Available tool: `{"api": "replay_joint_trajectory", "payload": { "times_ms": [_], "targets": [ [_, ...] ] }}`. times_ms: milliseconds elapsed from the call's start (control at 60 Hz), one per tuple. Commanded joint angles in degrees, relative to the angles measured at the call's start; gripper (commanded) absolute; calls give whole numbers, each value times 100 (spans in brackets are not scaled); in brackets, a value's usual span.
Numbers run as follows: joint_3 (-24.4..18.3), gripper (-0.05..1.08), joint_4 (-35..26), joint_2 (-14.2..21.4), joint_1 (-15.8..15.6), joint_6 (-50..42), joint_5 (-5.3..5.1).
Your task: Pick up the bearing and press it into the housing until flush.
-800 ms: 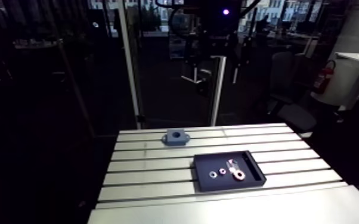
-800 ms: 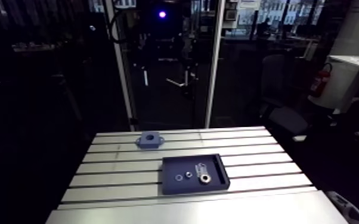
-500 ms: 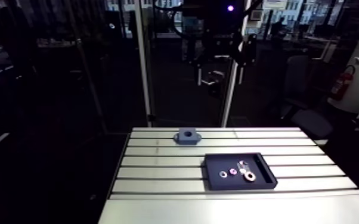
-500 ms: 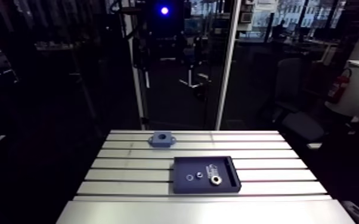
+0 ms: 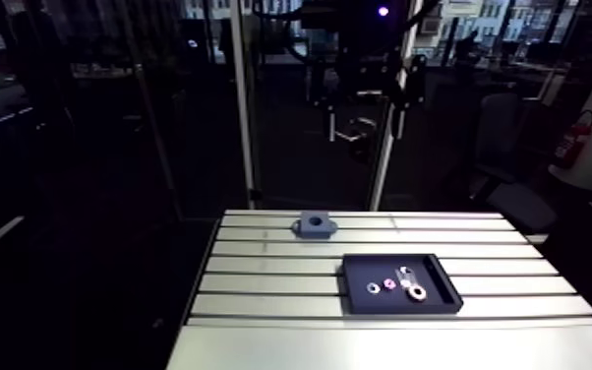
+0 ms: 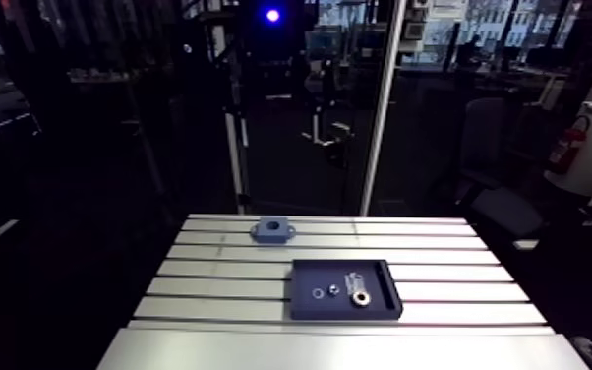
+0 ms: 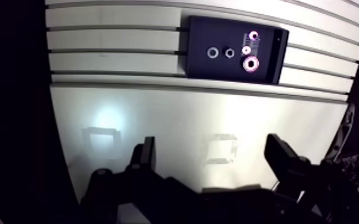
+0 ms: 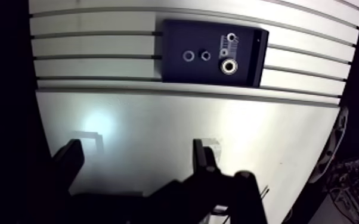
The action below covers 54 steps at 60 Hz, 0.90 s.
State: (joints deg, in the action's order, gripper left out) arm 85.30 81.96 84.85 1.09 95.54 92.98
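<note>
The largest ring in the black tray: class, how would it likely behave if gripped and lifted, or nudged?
The largest ring glints like metal, so it is probably rigid and heavy for its size. Lying flat in the tray, it should slide rather than roll if nudged; stood on edge, it could roll.

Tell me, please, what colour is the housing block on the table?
The housing is a dull blue-grey, seen best in the arm view.

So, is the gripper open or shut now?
Open. In the wrist view the gripper has its fingers wide apart, with nothing between them.
</note>
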Motion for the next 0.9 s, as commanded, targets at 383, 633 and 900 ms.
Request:
{"api": "replay_joint_trajectory", "payload": {
  "times_ms": [383,633,900],
  "targets": [
    [899,1,1340,1,970,810,21],
    [1387,1,2061,-7,1117,995,-3],
    [1900,1,2873,-75,1208,1015,-30]
  ]
}}
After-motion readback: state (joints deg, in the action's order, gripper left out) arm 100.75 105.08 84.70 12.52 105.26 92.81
